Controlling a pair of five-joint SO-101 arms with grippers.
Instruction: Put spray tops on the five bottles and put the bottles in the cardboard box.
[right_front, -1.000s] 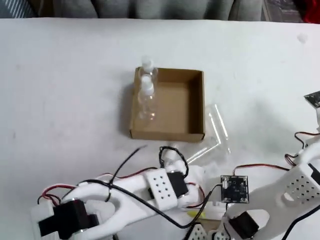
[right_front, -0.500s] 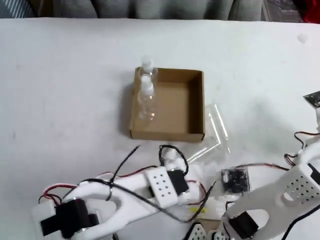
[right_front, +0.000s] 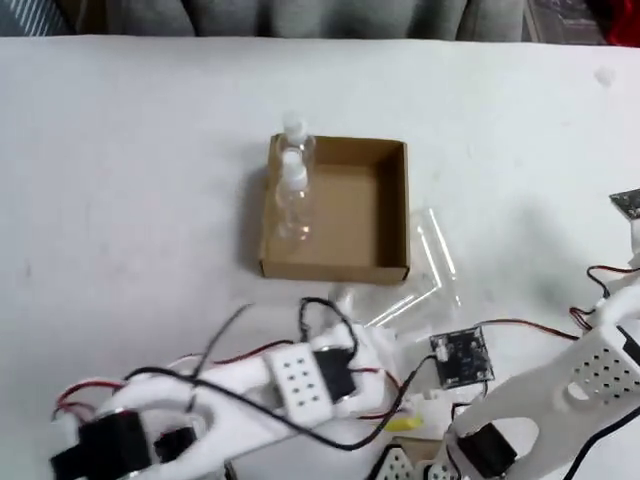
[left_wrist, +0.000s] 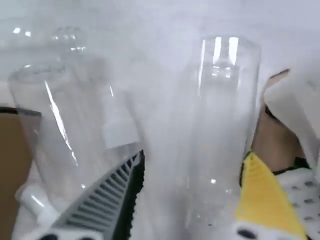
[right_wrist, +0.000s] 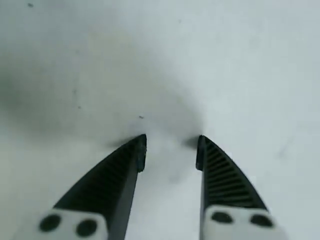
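Two bottles are seen standing inside the cardboard box (right_front: 355, 215), which is placed near the middle of the white counter (right_front: 130, 150). Both are set against the box's left wall: the far capped bottle (right_front: 293, 137) in the far left corner and the near capped bottle (right_front: 292, 205) just beside it. Each is fitted with a white spray top (right_front: 293, 175) and is upright, with the top pointing up. Two clear uncapped bottles are found lying on the counter off the box's near right corner. The first loose bottle (right_front: 437, 245) is laid with its long axis running mostly far to near. The second loose bottle (right_front: 405, 300) is slanted from near left to far right, and the two are close together at their right ends. In the left wrist view a fifth bottle (left_wrist: 220, 115) is lying between the left claw's open fingers, a grey finger (left_wrist: 112, 200) and a yellow finger (left_wrist: 260, 200). Its long axis is lined up with the fingers and its closed base is turned away from the wrist. A neighbouring bottle (left_wrist: 60, 115) is seen alongside it; which loose one it is cannot be told. The right claw (right_wrist: 171, 145) is held partly spread over bare counter, with nothing between its dark fingers.
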